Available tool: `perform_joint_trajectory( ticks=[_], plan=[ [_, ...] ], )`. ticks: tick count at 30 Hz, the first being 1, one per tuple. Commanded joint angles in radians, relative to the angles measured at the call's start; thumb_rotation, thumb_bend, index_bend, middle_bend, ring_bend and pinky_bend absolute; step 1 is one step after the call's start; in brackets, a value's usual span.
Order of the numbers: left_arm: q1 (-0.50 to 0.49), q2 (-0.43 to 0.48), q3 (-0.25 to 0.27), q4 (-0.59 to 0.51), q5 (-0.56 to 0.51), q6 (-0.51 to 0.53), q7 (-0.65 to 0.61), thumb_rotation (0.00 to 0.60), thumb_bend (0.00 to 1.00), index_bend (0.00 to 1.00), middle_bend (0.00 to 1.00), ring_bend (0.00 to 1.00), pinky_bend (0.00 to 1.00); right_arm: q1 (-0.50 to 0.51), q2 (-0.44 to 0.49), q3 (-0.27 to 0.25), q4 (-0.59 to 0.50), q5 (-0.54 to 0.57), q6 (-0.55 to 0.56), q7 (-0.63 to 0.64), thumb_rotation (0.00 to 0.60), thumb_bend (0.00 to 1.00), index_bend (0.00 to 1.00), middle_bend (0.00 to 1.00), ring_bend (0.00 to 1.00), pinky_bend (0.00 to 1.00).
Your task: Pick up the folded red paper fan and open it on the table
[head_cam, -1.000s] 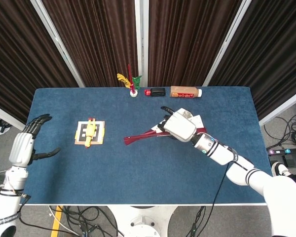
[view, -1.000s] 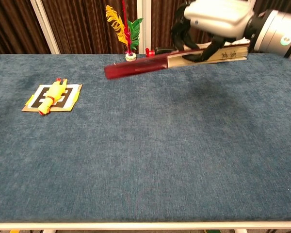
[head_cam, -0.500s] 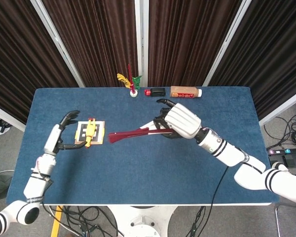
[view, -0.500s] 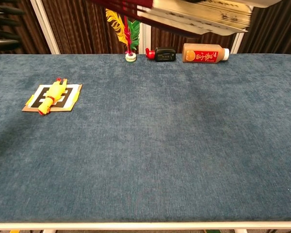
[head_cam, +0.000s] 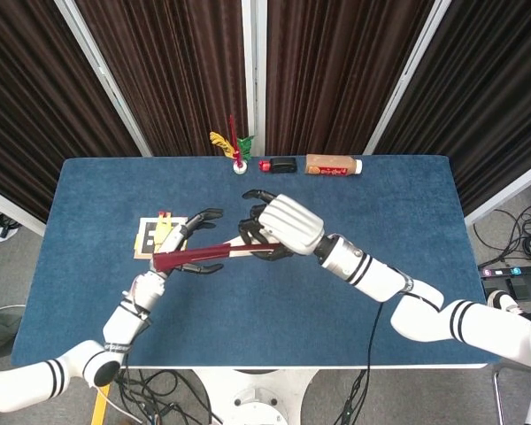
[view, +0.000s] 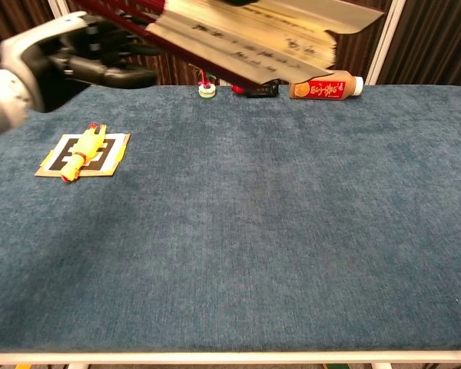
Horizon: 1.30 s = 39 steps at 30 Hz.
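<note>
One red fan [head_cam: 199, 256], folded, cream pleats edge-on in chest view, held above tabletop [head_cam: 407, 204]: right robot hand [head_cam: 279, 227] gripping paper-leaf end, left robot hand [head_cam: 188, 244] fingers spread near pivot end, contact unclear

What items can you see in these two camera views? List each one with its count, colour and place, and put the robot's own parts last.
Paper fan: one, red guard with cream leaves, held up above the table, partly spread in the chest view.
Rubber chicken toy: one, yellow, lying on a marker card on the table's left side.
Marker card: one, black and white with a tan border, under the toy.
Feather shuttlecock: one, yellow, red and green, back edge centre.
Small device: one, black with a red part, back edge.
Bottle: one, brown-orange with a white cap, lying at the back edge.
Table: one, blue cloth top.
Left hand: one, dark fingers spread by the fan's pivot end.
Right hand: one, white, gripping the fan.
</note>
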Motion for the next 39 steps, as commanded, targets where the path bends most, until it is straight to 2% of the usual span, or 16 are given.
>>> perform_joint_trajectory(
  ticks=[1, 6, 9, 12, 16, 23, 29, 35, 39],
  plan=[
    [-0.027, -0.034, -0.021, 0.017, -0.033, -0.016, 0.027, 0.600, 0.01, 0.27, 0.27, 0.17, 0.23, 0.018, -0.010, 0.014, -0.011, 0.014, -0.029, -0.003, 0.600, 0.93, 1.00, 0.82, 0.52, 0.16],
    [-0.049, -0.055, -0.032, 0.016, -0.057, -0.034, 0.023, 0.600, 0.01, 0.28, 0.27, 0.17, 0.23, 0.036, -0.028, 0.030, -0.017, 0.041, -0.068, -0.008, 0.600, 0.93, 1.00, 0.82, 0.52, 0.15],
    [-0.060, -0.069, -0.037, 0.016, -0.064, -0.036, 0.017, 0.600, 0.01, 0.31, 0.28, 0.17, 0.23, 0.047, -0.047, 0.037, -0.008, 0.049, -0.083, -0.025, 0.600, 0.93, 1.00, 0.82, 0.52, 0.15],
    [-0.066, -0.087, -0.045, 0.016, -0.077, -0.032, 0.010, 0.600, 0.02, 0.36, 0.33, 0.22, 0.23, 0.054, -0.068, 0.047, 0.001, 0.062, -0.091, -0.037, 0.600, 0.93, 1.00, 0.82, 0.52, 0.15],
    [-0.073, -0.110, -0.050, 0.032, -0.095, -0.026, 0.036, 0.600, 0.09, 0.48, 0.43, 0.31, 0.24, 0.058, -0.083, 0.060, 0.013, 0.075, -0.094, -0.042, 0.600, 0.93, 1.00, 0.82, 0.52, 0.15],
    [-0.069, -0.131, -0.047, 0.058, -0.124, -0.020, 0.067, 0.600, 0.22, 0.56, 0.53, 0.42, 0.29, 0.051, -0.084, 0.064, 0.025, 0.082, -0.093, -0.039, 0.600, 0.93, 1.00, 0.82, 0.52, 0.15],
    [-0.059, -0.146, -0.061, 0.065, -0.161, -0.031, 0.033, 0.600, 0.24, 0.62, 0.59, 0.47, 0.32, 0.046, -0.089, 0.058, 0.034, 0.078, -0.094, -0.028, 0.600, 0.93, 1.00, 0.82, 0.52, 0.15],
    [-0.062, -0.152, -0.067, 0.076, -0.161, -0.037, 0.025, 0.600, 0.26, 0.63, 0.60, 0.48, 0.32, 0.047, -0.102, 0.057, 0.048, 0.076, -0.096, -0.017, 0.600, 0.93, 1.00, 0.82, 0.52, 0.15],
    [-0.060, -0.165, -0.070, 0.091, -0.165, -0.027, 0.032, 0.600, 0.30, 0.66, 0.64, 0.51, 0.34, 0.047, -0.102, 0.058, 0.053, 0.073, -0.095, -0.014, 0.600, 0.93, 1.00, 0.82, 0.52, 0.15]
  ],
)
